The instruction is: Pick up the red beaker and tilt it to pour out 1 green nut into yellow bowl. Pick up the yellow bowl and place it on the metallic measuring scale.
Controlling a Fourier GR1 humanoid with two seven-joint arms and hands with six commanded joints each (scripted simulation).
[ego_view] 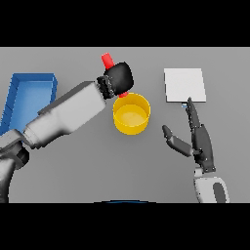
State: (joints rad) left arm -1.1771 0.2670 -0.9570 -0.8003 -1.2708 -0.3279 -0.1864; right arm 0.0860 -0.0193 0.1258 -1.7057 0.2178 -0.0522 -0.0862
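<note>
left hand grips red beaker over yellow bowl

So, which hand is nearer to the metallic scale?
Right. The right hand lies just below the scale, its fingertip by the lower edge. The left hand is away on the scale's left, holding the red beaker.

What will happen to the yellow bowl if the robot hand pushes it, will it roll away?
Probably not. The yellow bowl stands upright on the grey table, so it would likely slide rather than roll. Its walls look stiff and smooth, so it could slip in a loose grip. It looks empty, so it is probably light and easy to knock aside.
</note>
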